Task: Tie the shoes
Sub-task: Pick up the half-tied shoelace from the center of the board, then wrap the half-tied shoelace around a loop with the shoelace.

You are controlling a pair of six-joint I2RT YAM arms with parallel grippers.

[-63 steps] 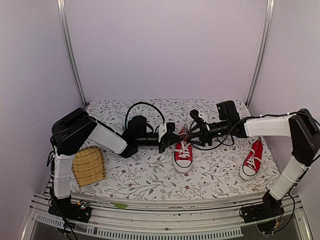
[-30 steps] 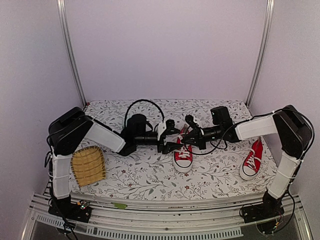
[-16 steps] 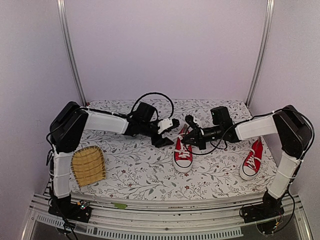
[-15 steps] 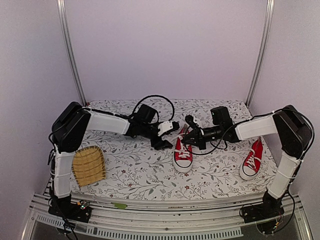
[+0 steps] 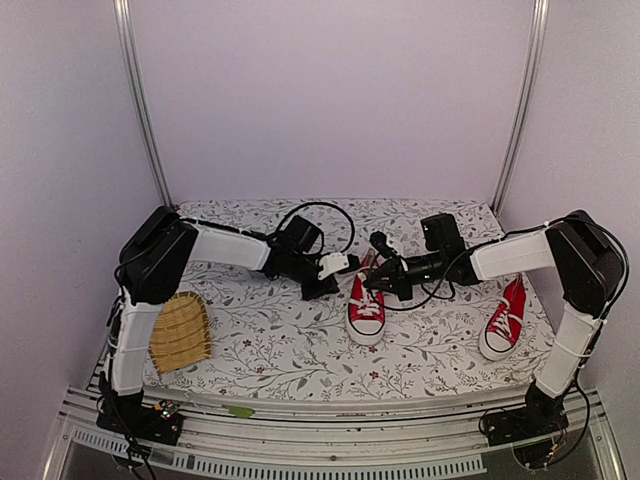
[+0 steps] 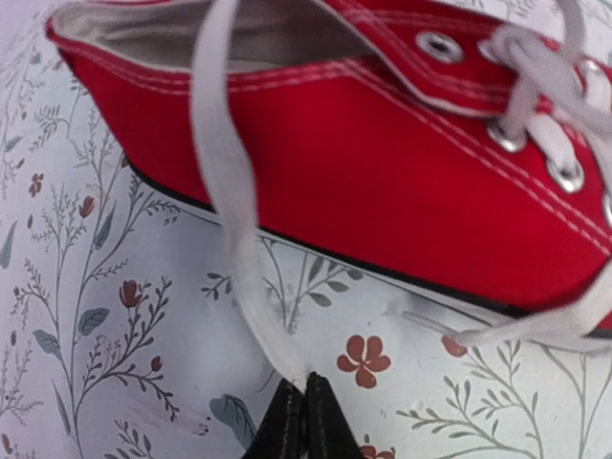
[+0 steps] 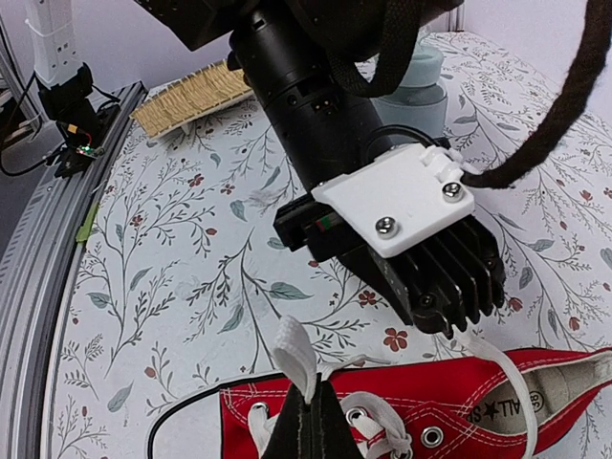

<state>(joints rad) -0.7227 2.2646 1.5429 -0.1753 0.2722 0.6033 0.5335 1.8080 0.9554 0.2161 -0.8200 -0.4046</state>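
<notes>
Left tool (image 6: 305, 400) has swung back beside the middle sneaker (image 5: 367, 305) and closed on its loose lace end (image 6: 229, 220), low over the table (image 5: 290, 350). Right tool (image 7: 308, 413) pinches the other lace (image 7: 295, 356). Looks like knot start; next, cross and pull both taut. Second sneaker (image 5: 503, 322) sits far right.

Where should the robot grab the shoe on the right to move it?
Probably by the heel rim, coming from above: the shoe sits upright, its opening faces up, so one finger can slip inside and one outside.
</notes>
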